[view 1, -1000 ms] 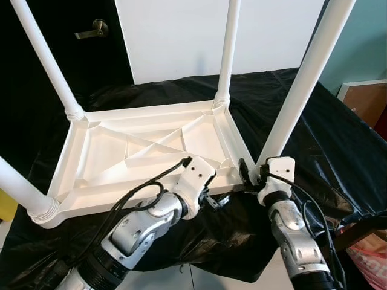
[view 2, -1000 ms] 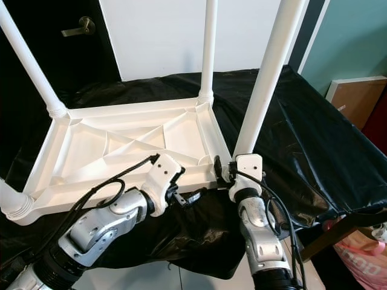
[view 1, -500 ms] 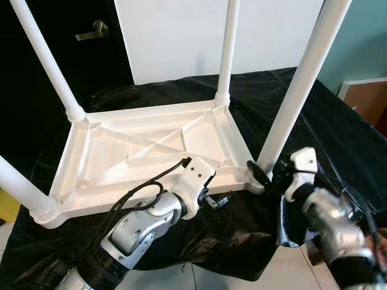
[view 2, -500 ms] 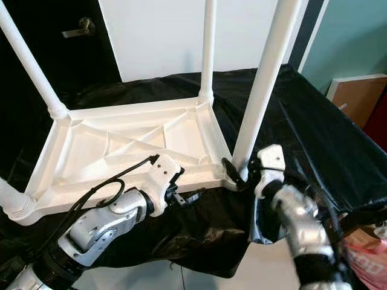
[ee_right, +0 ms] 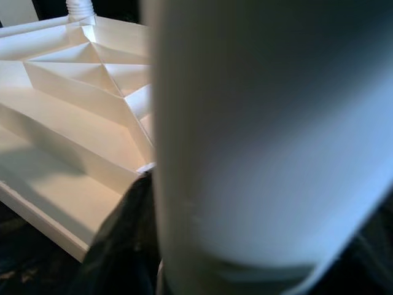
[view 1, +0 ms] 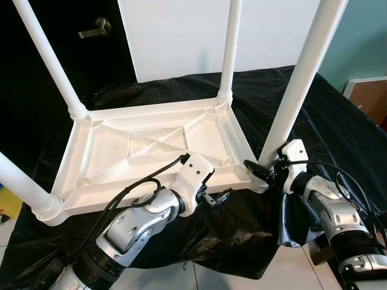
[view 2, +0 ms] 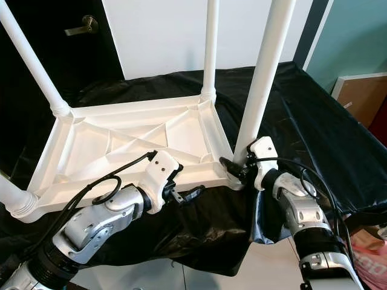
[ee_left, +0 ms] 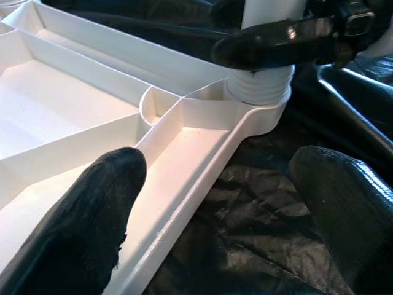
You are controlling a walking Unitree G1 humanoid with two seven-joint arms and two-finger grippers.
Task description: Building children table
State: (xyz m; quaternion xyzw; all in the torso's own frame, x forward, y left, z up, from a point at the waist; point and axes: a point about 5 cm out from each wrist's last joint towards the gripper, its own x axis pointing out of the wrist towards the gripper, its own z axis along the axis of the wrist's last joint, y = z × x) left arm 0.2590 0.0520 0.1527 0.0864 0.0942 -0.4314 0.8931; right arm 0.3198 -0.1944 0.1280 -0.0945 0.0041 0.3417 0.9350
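table [view 1: 151, 142]: you see plain white, ribbed underside
legs [view 1: 299, 78]: white
cloth [view 1: 338, 133]: glossy black
gripper fingers [ee_left: 92, 209]: black
wall [view 1: 363, 42]: teal

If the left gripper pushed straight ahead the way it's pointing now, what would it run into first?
Probably the right gripper's finger, wrapped round the base of the near-right table leg. The left gripper is open, straddling the upside-down table's front rim, which may scrape its fingers first; depth is hard to judge.
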